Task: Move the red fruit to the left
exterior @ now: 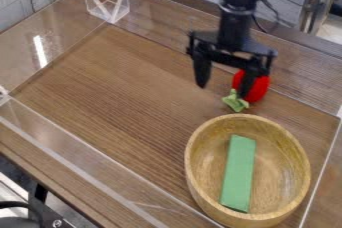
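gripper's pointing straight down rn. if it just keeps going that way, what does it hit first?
Most likely the red fruit: the open gripper hangs right over it, one finger in front of it. From this single view depth is unclear, so a finger might instead land on the wooden table beside it.

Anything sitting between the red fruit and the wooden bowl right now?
Nothing but bare wooden tabletop in the camera view: a short strip separates the red fruit from the wooden bowl; its green cap faces that gap.

Wood-grain table (120, 92) with clear acrylic walls round the edges. On it: red fruit (254, 83), green cap down on the surface, right at the open jaws' far-right finger. Wooden bowl (250, 169) sits below-right of the jaws, near, holding a flat green block (239, 172).
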